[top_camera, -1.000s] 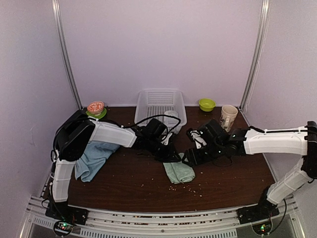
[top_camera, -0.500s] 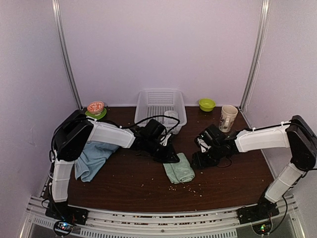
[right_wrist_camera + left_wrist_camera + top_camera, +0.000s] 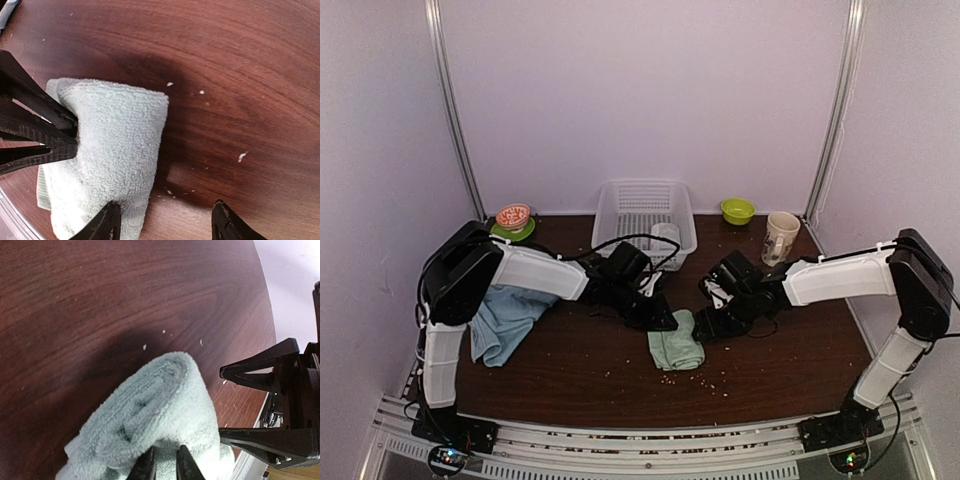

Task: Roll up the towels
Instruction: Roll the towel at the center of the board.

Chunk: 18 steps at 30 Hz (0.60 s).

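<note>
A pale green towel [image 3: 677,346] lies partly rolled at the table's middle. In the left wrist view its rolled end [image 3: 150,407] faces me, and my left gripper [image 3: 164,452] is shut on a fold of it. From the top, my left gripper [image 3: 665,322] is at the towel's far left corner. My right gripper [image 3: 165,204] stands open. Its left finger touches the towel's [image 3: 110,140] right edge and its other finger is over bare wood. A light blue towel [image 3: 505,315] lies crumpled at the left under the left arm. A greyish-white bowl or cup sits in the basket.
A white lattice basket [image 3: 620,200] stands at the back centre. A beige cup [image 3: 782,236] and a green bowl [image 3: 737,210] are at the back right, an orange bowl [image 3: 513,216] at the back left. Crumbs [image 3: 668,378] dot the wood near the towel.
My right gripper drew back to the right, then returned to the green towel's right edge. The towel now looks a little narrower. The left gripper stayed shut on it.
</note>
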Tool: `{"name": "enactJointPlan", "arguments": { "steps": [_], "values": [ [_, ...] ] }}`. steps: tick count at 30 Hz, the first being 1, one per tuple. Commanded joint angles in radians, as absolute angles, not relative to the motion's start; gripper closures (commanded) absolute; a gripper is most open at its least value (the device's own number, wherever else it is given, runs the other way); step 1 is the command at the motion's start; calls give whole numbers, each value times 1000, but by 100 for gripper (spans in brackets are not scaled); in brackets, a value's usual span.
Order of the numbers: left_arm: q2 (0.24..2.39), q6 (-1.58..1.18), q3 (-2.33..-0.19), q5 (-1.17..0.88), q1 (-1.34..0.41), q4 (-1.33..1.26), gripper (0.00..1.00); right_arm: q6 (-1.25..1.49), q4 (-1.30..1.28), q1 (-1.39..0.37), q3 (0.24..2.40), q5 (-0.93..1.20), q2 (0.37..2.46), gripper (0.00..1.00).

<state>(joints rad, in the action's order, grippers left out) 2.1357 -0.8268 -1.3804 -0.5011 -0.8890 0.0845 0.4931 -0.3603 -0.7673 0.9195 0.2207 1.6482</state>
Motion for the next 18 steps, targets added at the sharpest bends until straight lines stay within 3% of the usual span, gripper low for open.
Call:
{"name": "enactJointPlan", "arguments": {
  "steps": [1, 10, 18],
  "values": [
    [2075, -790, -1338, -474, -883, 155, 84, 485, -370, -787, 948, 212, 1674, 38],
    [1933, -740, -1264, -452, -882, 233, 78, 483, -378, -788, 968, 201, 1702, 38],
    [1907, -709, -1218, -320, -883, 307, 81, 482, -392, -796, 991, 188, 1714, 38]
  ]
}}
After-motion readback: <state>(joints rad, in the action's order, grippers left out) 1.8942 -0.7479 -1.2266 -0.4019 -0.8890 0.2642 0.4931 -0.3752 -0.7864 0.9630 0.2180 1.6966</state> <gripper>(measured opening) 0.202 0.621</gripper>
